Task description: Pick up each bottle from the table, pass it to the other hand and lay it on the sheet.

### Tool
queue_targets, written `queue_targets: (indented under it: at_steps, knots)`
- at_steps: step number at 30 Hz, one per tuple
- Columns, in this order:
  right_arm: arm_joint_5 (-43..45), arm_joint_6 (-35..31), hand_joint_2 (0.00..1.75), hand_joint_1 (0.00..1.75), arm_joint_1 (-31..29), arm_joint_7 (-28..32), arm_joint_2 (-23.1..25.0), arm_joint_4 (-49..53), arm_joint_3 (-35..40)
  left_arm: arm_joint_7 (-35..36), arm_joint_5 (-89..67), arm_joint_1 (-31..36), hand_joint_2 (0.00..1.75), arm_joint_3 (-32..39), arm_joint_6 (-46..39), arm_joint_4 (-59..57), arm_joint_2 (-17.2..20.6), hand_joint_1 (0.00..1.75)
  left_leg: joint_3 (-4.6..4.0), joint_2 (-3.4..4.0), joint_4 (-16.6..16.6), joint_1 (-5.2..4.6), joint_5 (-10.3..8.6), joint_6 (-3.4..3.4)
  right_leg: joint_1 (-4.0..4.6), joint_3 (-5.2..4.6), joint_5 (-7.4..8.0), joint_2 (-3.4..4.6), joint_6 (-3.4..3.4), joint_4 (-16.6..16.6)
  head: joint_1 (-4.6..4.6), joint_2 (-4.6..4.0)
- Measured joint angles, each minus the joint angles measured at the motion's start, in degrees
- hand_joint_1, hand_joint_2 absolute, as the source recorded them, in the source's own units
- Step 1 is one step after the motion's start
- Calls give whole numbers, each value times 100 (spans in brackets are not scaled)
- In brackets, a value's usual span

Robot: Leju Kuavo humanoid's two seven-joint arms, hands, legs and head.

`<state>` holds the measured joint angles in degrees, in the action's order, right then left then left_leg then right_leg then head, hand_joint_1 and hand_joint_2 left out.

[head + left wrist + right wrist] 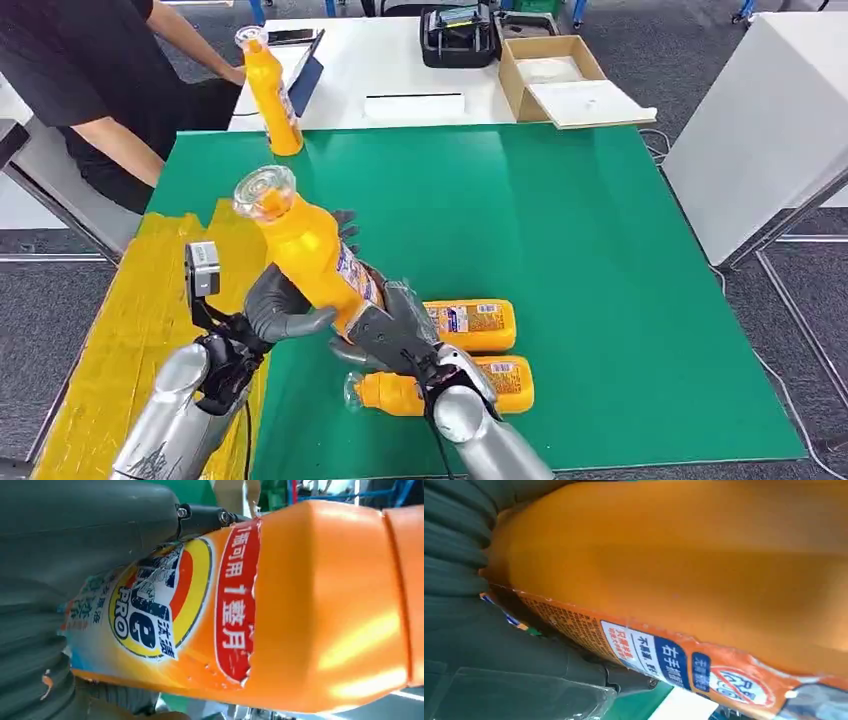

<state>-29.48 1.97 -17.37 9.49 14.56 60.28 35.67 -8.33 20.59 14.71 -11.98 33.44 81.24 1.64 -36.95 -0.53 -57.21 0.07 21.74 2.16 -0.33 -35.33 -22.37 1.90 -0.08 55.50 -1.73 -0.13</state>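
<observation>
Orange bottle [305,255] tilted in mid-air above the green sheet [560,230], gripped low on its body by both the left hand [283,308] and right hand [392,330]. Two bottles [470,355] lie on the sheet beneath; another bottle [272,92] stands upright at its far edge.

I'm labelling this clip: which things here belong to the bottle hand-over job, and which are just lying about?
Job: held bottle, gripped by left robot hand and right robot hand; two bottles lying on green sheet; standing bottle.

Lying about: cardboard box, black case, tablet.
</observation>
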Motion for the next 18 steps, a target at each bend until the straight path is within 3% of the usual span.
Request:
queue_targets:
  at_steps: [1, 18]
  knots:
    - [4, 2, 175, 175, 12, 0, -4, 0, 2, 20, 74, -24, 175, -20, 11, 2, 28, 175, 0, 0, 0, 0, 0, 0, 0, 0, 0, 0, 0, 0, 0, 0]
    - [68, -46, 175, 175, 167, 116, -44, -48, 28, 190, 929, -193, 175, -142, 90, 22, 181, 175, 0, 0, 0, 0, 0, 0, 0, -1, 0, 0, 0, 0, 0, 0]
